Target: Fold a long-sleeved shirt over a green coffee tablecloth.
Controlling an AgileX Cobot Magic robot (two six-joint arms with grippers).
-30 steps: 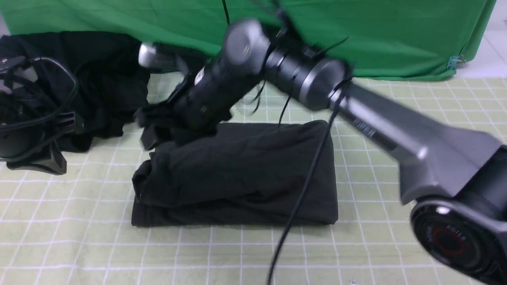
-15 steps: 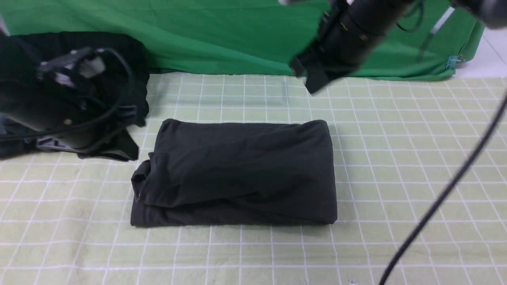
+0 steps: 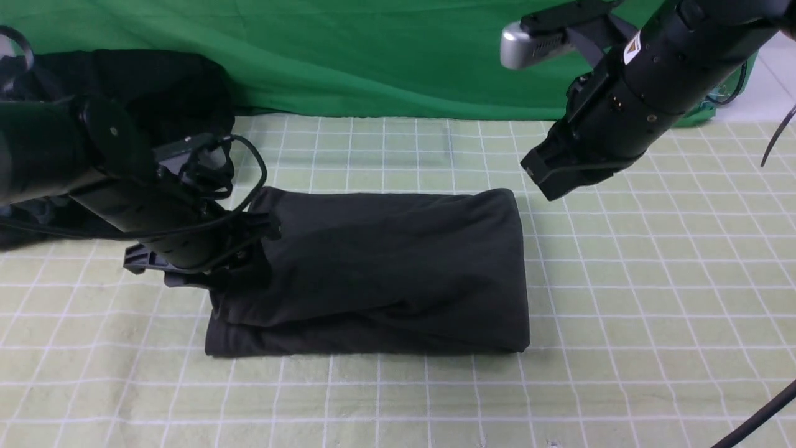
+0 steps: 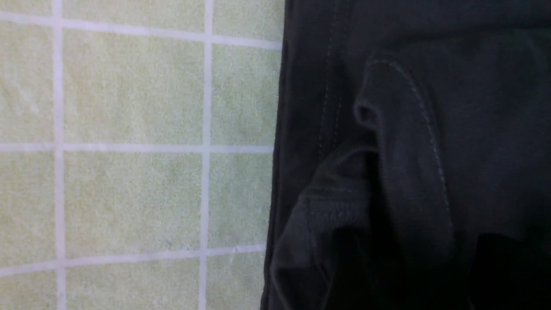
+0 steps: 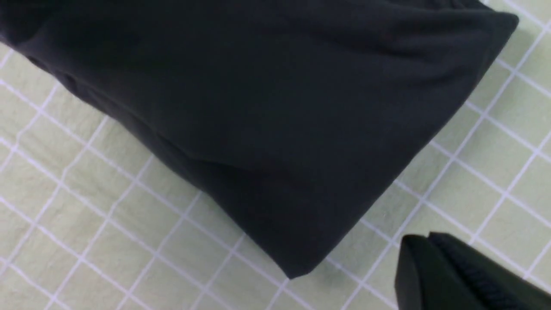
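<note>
Shirt (image 3: 379, 267) lies folded mid tablecloth (image 3: 622, 348). Right gripper (image 3: 550, 174) has lifted off, now clenched empty above shirt's far right corner. Left gripper (image 3: 249, 246) has come in at shirt's left edge; its jaws can't be told. Probably final tidy.

Green drape at the back, a strip of pale floor at the corner

Behind the right claw (image 3: 547, 177) a plain deep-green curtain (image 3: 385, 62) hangs across the whole far side, creased in long soft folds, with its lower hem lying along the far edge of the table. Beyond that claw, at the curtain's outer corner, a small clip (image 3: 714, 98) pinches the hem (its colour is hard to make out), and past it shows pale tiled floor (image 3: 774, 68). Behind the left claw (image 3: 261, 239) a heap of dark clothes (image 3: 161, 87) lies against the curtain. The light is even and casts only faint shadows.
</note>
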